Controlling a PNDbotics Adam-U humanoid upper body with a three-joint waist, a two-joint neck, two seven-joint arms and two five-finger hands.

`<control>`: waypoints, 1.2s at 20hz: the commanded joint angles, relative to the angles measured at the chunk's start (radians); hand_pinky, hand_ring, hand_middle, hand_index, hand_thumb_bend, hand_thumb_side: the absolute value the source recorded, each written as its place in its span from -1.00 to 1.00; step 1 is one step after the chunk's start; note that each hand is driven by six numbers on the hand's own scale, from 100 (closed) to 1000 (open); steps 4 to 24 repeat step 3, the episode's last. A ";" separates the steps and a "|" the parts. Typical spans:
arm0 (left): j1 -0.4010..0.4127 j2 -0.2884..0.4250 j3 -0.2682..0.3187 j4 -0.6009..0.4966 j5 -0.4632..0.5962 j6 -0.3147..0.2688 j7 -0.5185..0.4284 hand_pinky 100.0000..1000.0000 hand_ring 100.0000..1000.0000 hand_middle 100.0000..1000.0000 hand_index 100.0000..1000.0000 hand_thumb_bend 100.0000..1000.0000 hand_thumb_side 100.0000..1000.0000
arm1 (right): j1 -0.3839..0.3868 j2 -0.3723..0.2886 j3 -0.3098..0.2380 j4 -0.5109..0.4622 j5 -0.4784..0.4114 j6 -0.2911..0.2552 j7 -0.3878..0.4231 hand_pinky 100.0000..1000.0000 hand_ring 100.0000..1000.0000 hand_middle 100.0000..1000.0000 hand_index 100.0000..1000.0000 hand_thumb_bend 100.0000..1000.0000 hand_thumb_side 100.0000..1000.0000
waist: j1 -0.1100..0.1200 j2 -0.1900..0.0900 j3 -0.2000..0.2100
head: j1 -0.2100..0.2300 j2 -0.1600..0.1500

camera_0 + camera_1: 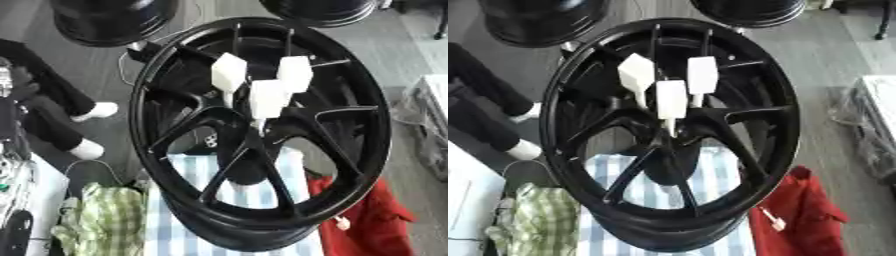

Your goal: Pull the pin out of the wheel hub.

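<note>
Nearest me lie a blue-and-white striped cloth point(188, 220), a green checked cloth point(101, 220) on the left and a red cloth point(367, 220) on the right. On the striped cloth stands the large glossy black spoked wheel hub point(262, 132), tilted toward my camera. At its centre sit three white pins with chunky cube-shaped heads: left pin point(637, 74), middle pin point(671, 100), right pin point(703, 75), stems plugged into the hub. I judge them light, stiff plastic, best taken by the broad head; the hub looks heavy and slick. Neither of my hands shows clearly, so whether they are open or closed is unknown. Beyond stand two more black rims point(109, 20).
</note>
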 commanded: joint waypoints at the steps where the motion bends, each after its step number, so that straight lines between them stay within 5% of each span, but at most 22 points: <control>1: -0.012 0.007 -0.003 -0.024 -0.002 -0.002 -0.005 0.42 0.41 0.29 0.40 -0.77 0.52 | -0.037 0.009 0.019 0.030 -0.044 -0.037 0.002 0.84 0.56 0.56 0.54 -0.82 -0.31 | -0.002 -0.019 0.003 | -0.006 0.000; 24: -0.013 0.005 -0.004 -0.025 -0.002 -0.003 -0.006 0.42 0.41 0.29 0.40 -0.77 0.52 | -0.058 0.033 0.027 0.052 -0.050 -0.049 0.010 0.87 0.56 0.56 0.54 -0.80 -0.29 | -0.003 -0.019 0.005 | -0.008 0.001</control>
